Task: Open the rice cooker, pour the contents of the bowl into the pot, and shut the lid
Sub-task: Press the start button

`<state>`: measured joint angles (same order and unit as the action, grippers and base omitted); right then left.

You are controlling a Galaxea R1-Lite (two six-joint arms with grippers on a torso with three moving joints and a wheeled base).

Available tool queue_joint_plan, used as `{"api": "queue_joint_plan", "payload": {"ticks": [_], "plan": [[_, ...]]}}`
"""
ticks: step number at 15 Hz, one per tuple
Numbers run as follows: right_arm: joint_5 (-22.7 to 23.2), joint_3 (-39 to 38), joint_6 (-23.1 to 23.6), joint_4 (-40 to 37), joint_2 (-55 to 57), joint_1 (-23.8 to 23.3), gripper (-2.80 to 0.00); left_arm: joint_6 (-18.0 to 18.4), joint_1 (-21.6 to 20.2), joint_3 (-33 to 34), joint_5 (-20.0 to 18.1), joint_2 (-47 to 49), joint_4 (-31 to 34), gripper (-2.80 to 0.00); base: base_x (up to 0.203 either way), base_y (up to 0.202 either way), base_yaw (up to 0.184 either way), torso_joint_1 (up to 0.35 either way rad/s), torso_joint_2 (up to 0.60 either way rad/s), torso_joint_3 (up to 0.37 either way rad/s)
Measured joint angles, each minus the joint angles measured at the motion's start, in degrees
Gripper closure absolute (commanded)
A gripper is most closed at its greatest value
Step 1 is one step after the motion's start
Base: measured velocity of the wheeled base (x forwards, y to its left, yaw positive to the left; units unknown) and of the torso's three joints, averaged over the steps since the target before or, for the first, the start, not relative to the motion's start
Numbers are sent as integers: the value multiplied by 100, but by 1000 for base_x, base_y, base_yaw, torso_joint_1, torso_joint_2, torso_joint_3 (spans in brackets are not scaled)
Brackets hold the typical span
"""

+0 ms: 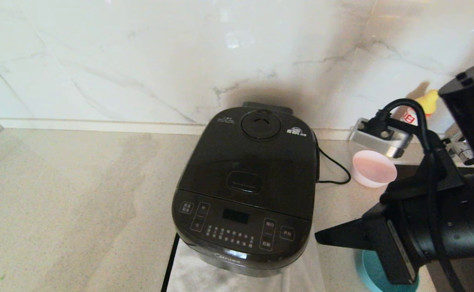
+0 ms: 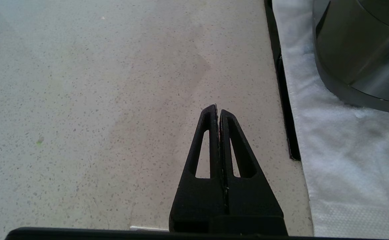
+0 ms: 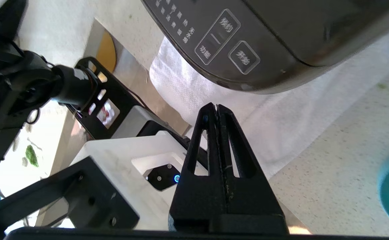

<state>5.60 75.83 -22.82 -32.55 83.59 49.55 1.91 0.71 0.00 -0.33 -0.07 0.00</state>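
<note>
- Head view: a glossy black rounded-square rice cooker (image 1: 245, 190) sits mid-counter on a white cloth (image 1: 192, 275), near a marble wall. Its lid (image 1: 253, 162) is down, with a round vent cap (image 1: 261, 124) at the back and an oblong button (image 1: 244, 181) nearer the front. The right arm enters from the right, and the right gripper (image 1: 322, 237) points sideways at the cooker's front right corner, fingers pressed together. A pale pink bowl (image 1: 373, 168) stands behind the arm; a teal bowl (image 1: 373, 271) lies beneath it.
- Left wrist view: the left gripper (image 2: 218, 111) hangs over speckled beige stone countertop (image 2: 98, 116), its slotted black fingers together, the cooker's base off to one side.
- Right wrist view: the right gripper's tips meet just short of the cooker's button panel (image 3: 221, 40).
</note>
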Motion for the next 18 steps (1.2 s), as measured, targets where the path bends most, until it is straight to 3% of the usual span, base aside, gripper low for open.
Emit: {"api": "queue_joint_plan", "payload": {"ticks": [7, 18], "plan": [[-1, 46, -30, 66, 384, 215, 0, 2, 0, 0, 0, 0, 0, 0, 0, 0, 0, 0, 0, 0], [-4, 52, -35, 259, 533, 84, 0, 2, 0, 0, -2, 0, 0, 0, 0, 0, 0, 0, 0, 0]]}}
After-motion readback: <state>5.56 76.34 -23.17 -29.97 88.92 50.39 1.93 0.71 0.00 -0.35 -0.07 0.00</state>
